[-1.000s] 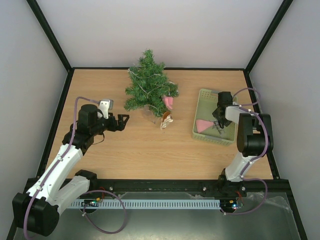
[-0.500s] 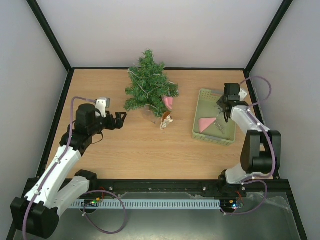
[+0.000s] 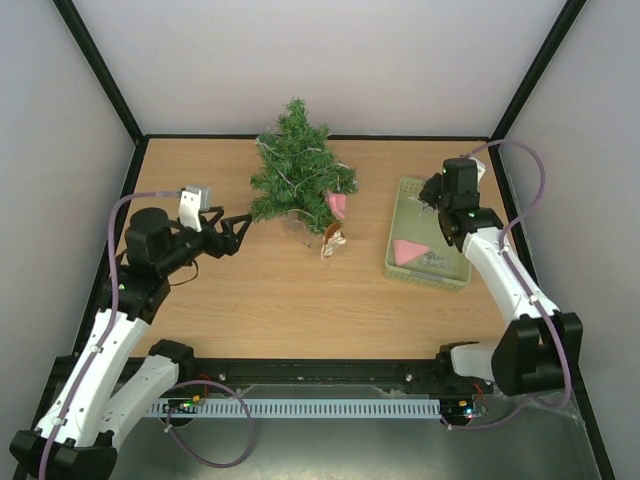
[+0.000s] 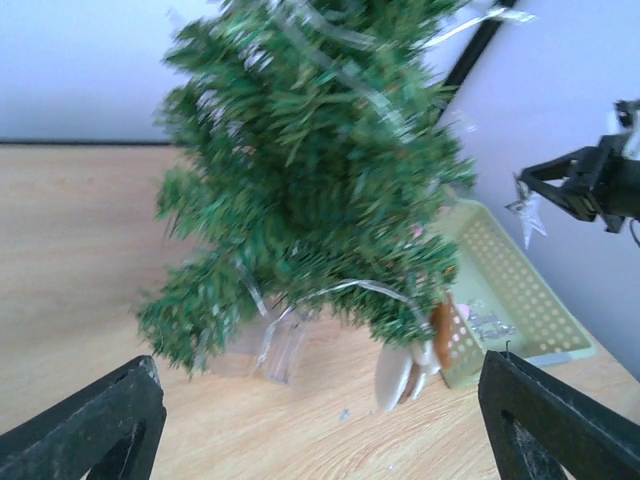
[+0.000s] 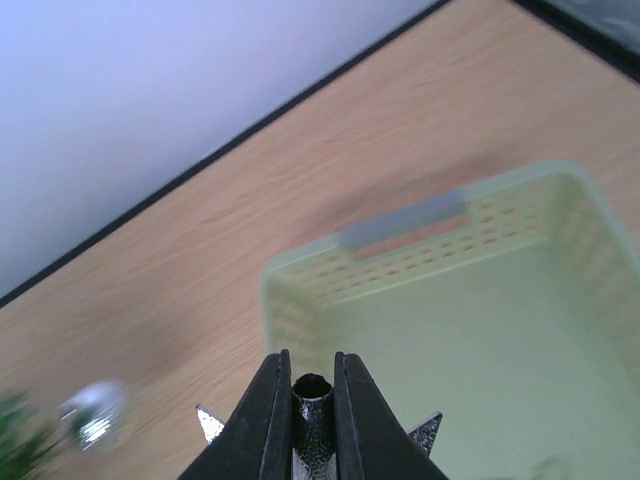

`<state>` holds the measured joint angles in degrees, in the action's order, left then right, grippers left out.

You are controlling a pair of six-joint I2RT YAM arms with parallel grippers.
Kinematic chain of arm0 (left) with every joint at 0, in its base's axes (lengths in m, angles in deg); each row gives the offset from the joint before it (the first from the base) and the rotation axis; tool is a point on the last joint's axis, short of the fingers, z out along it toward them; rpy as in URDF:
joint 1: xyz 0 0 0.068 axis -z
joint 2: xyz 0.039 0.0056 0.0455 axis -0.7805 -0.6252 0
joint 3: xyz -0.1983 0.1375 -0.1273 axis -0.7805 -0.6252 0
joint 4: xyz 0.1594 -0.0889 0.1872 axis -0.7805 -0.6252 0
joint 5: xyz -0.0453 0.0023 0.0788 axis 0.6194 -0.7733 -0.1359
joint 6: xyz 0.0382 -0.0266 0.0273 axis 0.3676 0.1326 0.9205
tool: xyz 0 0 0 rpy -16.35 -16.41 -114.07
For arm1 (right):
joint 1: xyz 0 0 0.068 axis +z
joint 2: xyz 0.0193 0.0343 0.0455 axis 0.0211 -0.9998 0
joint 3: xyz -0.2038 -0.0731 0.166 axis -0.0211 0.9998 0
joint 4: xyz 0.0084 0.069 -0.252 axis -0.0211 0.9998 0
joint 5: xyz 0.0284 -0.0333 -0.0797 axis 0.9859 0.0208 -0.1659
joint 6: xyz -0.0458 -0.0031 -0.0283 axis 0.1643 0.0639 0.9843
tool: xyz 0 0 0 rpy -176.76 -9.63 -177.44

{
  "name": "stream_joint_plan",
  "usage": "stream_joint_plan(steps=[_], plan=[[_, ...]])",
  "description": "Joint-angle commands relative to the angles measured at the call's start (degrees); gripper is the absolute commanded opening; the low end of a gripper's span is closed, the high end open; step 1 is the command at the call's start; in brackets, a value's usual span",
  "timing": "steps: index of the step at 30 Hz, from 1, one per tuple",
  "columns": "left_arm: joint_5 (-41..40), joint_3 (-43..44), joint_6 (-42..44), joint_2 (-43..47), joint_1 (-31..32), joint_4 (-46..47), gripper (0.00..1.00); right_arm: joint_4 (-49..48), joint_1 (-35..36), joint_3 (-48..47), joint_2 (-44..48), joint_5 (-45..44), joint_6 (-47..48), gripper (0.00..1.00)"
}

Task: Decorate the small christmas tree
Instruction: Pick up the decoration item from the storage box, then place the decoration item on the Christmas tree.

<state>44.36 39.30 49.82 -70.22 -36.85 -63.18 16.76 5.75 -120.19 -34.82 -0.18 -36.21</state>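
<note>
R pincer (image 5: 312, 372) clamped on silver star (image 4: 527, 215) above basket's (image 3: 428, 279) far corner | L pincer (image 3: 238, 232) apart, near small christmas tree (image 3: 298, 170), back-ctr of desk (image 3: 300, 310) | risk: tree unheld, may tip when star pushes in; grip on cap looks thin, poss. slip

White-shelled left arm (image 3: 100, 345) and right arm (image 3: 510, 275), black joints (image 3: 145, 238) (black fingers (image 4: 90, 430) too), looped lilac cables (image 3: 155, 193)

top: overhead, whole table (image 3: 300, 300) | left wrist: low, facing tree (image 4: 320, 170) | right wrist: close above basket (image 5: 400, 222) | shared: basket
</note>
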Motion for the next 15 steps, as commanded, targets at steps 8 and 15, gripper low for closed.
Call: stream_joint_plan(steps=[8, 15], plan=[[9.0, 10.3, 3.2, -1.4, 5.9, 0.7, 0.75, 7.2, 17.2, -6.5, 12.6, 14.7, -2.5, 0.07], [5.9, 10.7, -2.5, -4.7, 17.6, 6.6, 0.7, -2.9, 30.3, -4.1, 15.3, 15.3, -14.8, 0.08]])
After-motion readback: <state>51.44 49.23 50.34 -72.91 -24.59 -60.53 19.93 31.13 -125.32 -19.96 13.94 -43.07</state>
